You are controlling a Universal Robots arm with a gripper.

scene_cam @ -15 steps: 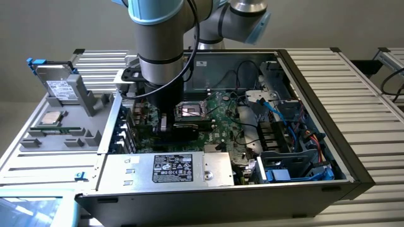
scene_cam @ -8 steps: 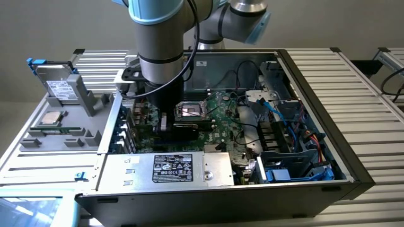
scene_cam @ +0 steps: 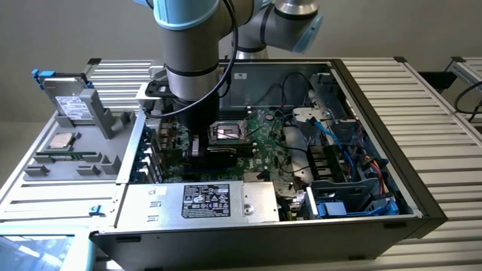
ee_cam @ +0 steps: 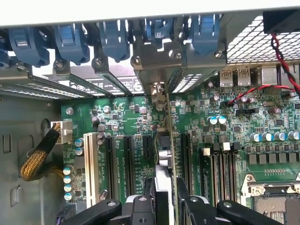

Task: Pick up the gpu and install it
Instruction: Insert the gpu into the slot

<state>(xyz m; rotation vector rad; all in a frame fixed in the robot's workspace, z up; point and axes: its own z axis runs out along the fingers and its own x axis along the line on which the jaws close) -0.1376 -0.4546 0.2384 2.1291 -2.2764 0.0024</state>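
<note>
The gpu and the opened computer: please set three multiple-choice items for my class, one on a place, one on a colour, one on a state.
1. Where is the gpu?
A. Lying on a wooden shelf.
B. On edge at the expansion slots of the motherboard, in the end effector.
C. In a person's hand.

2. What colour are the card-retaining clips?
A. Red.
B. Yellow.
C. Blue.

3. How is the computer case?
A. Open, its inside exposed.
B. Closed by a side panel.
C. Covered by a cloth.

Answers:
1 B: the wrist view shows the card gripped upright over the slots.
2 C: the row of clips is plainly blue.
3 A: the exterior view looks straight onto boards and cables inside.
</note>
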